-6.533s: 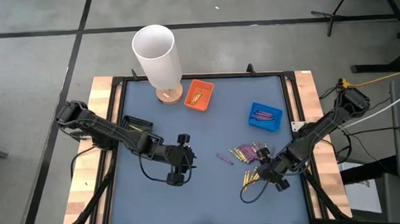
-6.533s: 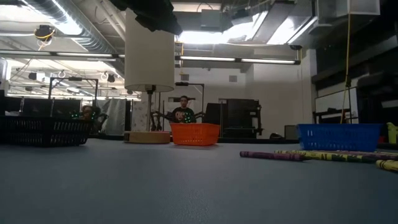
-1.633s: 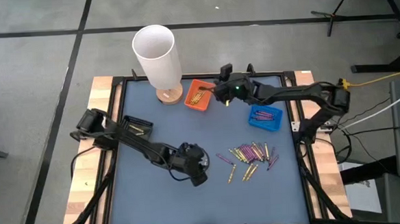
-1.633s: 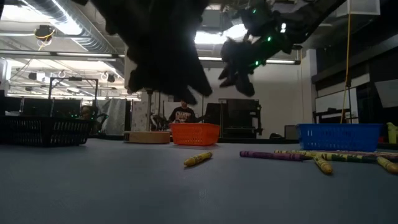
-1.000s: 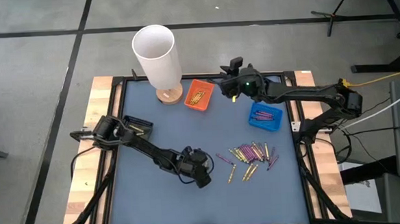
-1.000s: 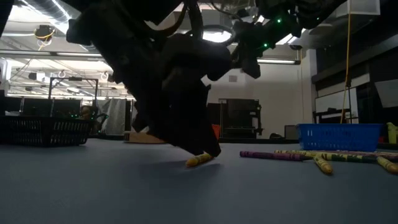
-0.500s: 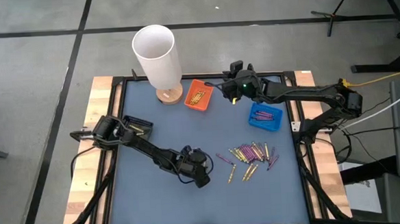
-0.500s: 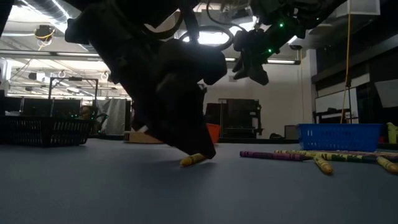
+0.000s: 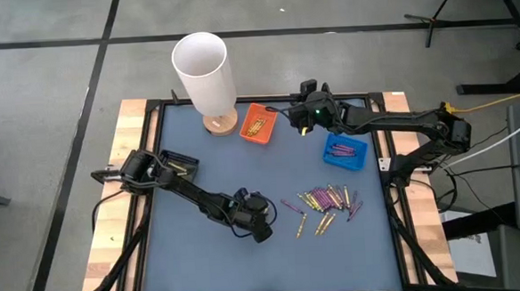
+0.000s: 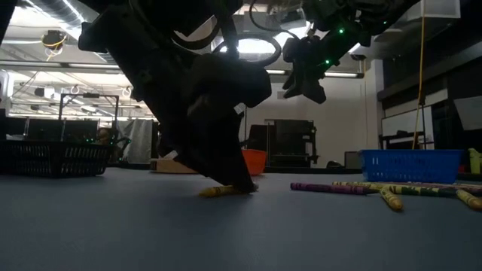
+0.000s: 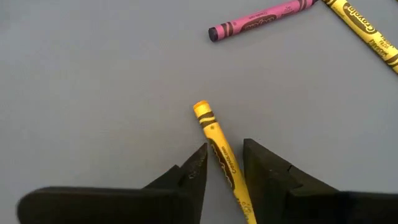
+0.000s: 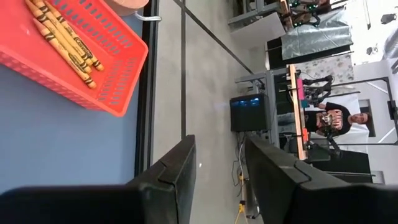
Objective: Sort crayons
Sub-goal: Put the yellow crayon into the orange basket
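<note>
Left gripper (image 11: pixel 222 163) down on blue-grey mat (image 9: pixel 208 166), narrow fingers straddling yellow crayon (image 11: pixel 219 155); right gripper (image 9: pixel 305 118) beside orange tray (image 9: pixel 259 123), fingers parted, empty.

Lab: exposed ceiling ducts (image 10: pixel 83 34), equipment racks (image 10: pixel 290 143)

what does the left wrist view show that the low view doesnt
Only the left wrist view shows the left claw open, its fingers either side of a yellow crayon lying on the table, with a purple crayon lying farther off. Only the low view shows the orange tray, the blue tray, the right claw raised in the air, and the room behind the table. Both show that yellow crayon under the left arm on the grey table.
</note>
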Robot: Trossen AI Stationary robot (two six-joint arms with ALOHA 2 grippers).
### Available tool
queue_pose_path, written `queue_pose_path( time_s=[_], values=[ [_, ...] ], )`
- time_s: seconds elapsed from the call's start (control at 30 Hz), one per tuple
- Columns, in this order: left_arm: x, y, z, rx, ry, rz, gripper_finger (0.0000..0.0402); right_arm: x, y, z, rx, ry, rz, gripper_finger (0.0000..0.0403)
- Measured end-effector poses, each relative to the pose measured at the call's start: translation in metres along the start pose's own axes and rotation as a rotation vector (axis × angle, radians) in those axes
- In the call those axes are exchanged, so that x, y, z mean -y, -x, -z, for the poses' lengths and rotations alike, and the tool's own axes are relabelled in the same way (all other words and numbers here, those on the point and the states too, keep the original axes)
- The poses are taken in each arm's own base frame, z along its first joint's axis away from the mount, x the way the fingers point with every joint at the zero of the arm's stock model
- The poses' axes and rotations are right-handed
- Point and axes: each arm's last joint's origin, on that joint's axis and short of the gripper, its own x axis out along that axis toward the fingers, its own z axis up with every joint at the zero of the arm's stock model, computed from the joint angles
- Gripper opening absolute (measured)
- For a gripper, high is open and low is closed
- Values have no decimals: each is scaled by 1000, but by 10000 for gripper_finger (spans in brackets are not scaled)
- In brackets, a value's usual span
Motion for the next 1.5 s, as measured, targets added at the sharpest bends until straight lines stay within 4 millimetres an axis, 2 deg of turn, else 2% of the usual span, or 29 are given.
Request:
queue_pose_path(
  time_s=[0.47, 0.67, 1.07, 1.3, 1.5],
  values=[
    [0, 0, 0, 5, 0, -5, 31, -4, 0, 3, -26, 24, -40, 136],
    [0, 0, 0, 8, -1, -7, 8, -4, 0, 3, -28, -16, -42, 136],
    [0, 2, -2, 12, 2, -3, 5, -6, 0, 1, 52, -21, -99, 136],
    [-4, 10, -14, 25, -13, 11, 5, -7, 0, -1, 99, -78, -140, 136],
    [-14, 13, -32, 36, -5, 21, 5, -11, 1, 1, 91, -111, -185, 136]
  ],
)
